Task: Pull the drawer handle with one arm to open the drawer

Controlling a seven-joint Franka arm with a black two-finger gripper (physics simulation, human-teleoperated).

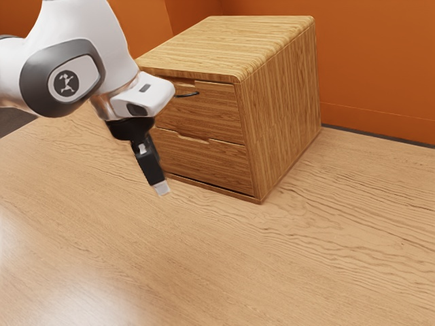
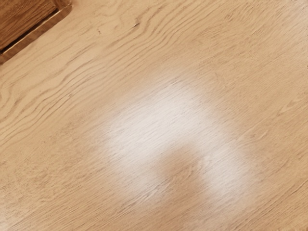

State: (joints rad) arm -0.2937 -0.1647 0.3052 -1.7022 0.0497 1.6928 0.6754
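At the exterior view's left, the white arm point(image 1: 75, 47) carries a grey joint cap with a small white emblem point(image 1: 66, 83). It is a figure-like mark, too small to read as any word. The arm's upper part is cut off by the frame edge.

Below the white hand, the black gripper point(image 1: 160, 187) points down and toward the exterior view's right, its pale tip low over the wooden surface point(image 1: 285, 258). It is seen edge-on, so I cannot tell whether it is open or closed; nothing is visibly held.

The drawer handle point(image 1: 187, 94), a thin dark loop on the upper drawer point(image 1: 207, 112), lies above the gripper and slightly to its right, apart from it. The white hand hides its left end. The gripper itself hangs in front of the lower drawer point(image 1: 204, 159).

Both drawers sit in the wooden cabinet point(image 1: 279, 102), against an orange wall point(image 1: 380, 54).

In the wrist view, a corner of the cabinet's base point(image 2: 24, 24) shows beside the surface, which bears a pale glare patch point(image 2: 159, 125).
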